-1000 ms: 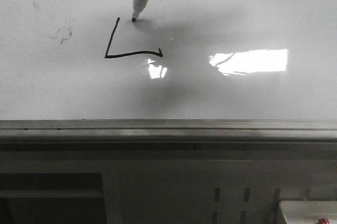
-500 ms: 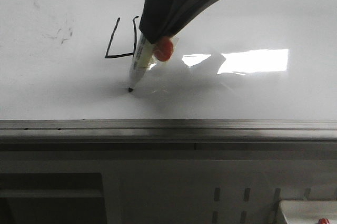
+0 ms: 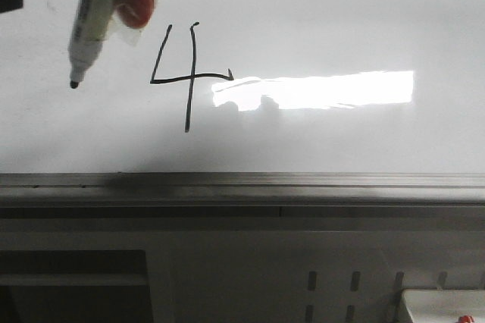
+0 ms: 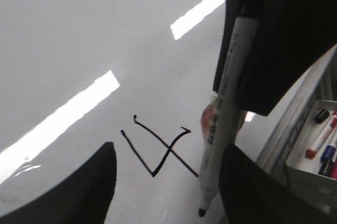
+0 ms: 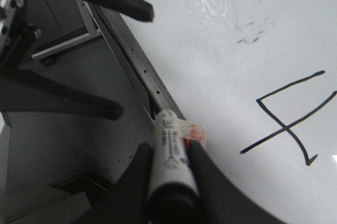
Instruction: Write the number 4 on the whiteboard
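Plainly, the 4 (image 3: pixel 186 76) stood whole on the whiteboard (image 3: pixel 341 20): slanted stroke, bar and long upright, just left of the bright light patch. I judged the writing itself finished.

The right gripper (image 5: pixel 169 161) was clamped on the marker (image 3: pixel 87 27), whose bare tip pointed at the board well left of the 4. Whether the tip touched the surface could not be told; the front view suggested a small gap. The left gripper (image 4: pixel 167 153) was spread wide with nothing in it, its fingers framing the 4 in its own wrist view.

The chief risk was a stray mark. With the tip uncapped and near the board, any dip of the right arm would have added a dot or line beside the figure. A sweep back across the 4 could also have smeared ink that was perhaps not dry. The left fingers, if lowered, could have rubbed the strokes the same way. The marker was held near its back end with a taped orange tag (image 3: pixel 135 1) beside the fingers, so it might have pivoted or slipped if it was knocked.
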{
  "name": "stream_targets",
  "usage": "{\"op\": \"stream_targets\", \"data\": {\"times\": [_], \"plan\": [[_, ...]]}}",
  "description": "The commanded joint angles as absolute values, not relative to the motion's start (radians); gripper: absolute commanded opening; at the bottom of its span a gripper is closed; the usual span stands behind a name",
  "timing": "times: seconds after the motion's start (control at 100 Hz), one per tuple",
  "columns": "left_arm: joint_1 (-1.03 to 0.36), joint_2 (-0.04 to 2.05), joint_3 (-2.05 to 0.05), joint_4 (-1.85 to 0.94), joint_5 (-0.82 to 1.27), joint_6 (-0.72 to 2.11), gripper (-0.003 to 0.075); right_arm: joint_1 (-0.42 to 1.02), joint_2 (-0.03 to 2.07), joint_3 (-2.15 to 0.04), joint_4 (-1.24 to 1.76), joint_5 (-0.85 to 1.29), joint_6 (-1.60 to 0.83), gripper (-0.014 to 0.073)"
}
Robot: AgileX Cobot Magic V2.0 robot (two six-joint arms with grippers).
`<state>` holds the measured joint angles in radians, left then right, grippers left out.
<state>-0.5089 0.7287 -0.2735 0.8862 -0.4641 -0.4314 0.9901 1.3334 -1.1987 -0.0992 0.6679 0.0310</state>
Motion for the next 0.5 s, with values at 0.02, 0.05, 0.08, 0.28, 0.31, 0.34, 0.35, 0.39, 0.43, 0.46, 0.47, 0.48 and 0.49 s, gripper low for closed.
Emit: {"op": "stream_targets", "data": {"times": [0.02,0.05,0.08,0.28,0.31,0.34,0.35,0.39,0.43,0.46,0.47,0.48,0.49], "plan": [[-0.518,0.786,-0.313,0.876,-0.556,-0.440,0.0388,1.001,1.299,-1.235,-0.116,0.587,0.018,-0.0066],[-0.518,0.796,-0.317,0.891,-0.557,-0.440,0.0388,1.001,1.299,-1.235,-0.114,0.581,0.018,-0.0066],[-0.518,0.812,-0.322,0.906,-0.563,-0.440,0.0388,1.006,1.299,-1.235,-0.112,0.572,0.018,-0.0066],[-0.518,0.866,-0.342,0.908,-0.616,-0.440,0.0384,1.023,1.299,-1.235,-0.110,0.570,0.018,-0.0066],[-0.518,0.874,-0.342,0.908,-0.616,-0.440,0.0364,1.023,1.299,-1.235,-0.110,0.574,0.018,-0.0066],[-0.518,0.880,-0.342,0.910,-0.621,-0.440,0.0323,1.023,1.299,-1.235,-0.110,0.574,0.018,-0.0066],[-0.518,0.883,-0.342,0.910,-0.623,-0.440,0.0313,1.023,1.299,-1.235,-0.110,0.574,0.018,-0.0066],[-0.518,0.891,-0.342,0.920,-0.623,-0.440,0.0247,1.023,1.299,-1.235,-0.102,0.574,0.018,-0.0066],[-0.518,0.893,-0.342,0.933,-0.625,-0.440,0.0146,1.023,1.299,-1.235,-0.090,0.574,0.018,-0.0066],[-0.518,0.899,-0.342,0.945,-0.625,-0.440,0.0073,1.023,1.299,-1.235,-0.086,0.574,0.018,-0.0066],[-0.518,0.899,-0.342,0.950,-0.625,-0.440,0.0054,1.023,1.299,-1.235,-0.086,0.574,0.018,-0.0066],[-0.518,0.899,-0.342,0.954,-0.625,-0.440,0.0000,1.023,1.299,-1.235,-0.084,0.574,0.018,-0.0066],[-0.518,0.899,-0.342,0.954,-0.625,-0.440,-0.0018,1.023,1.299,-1.235,-0.084,0.574,0.018,-0.0066]]}}
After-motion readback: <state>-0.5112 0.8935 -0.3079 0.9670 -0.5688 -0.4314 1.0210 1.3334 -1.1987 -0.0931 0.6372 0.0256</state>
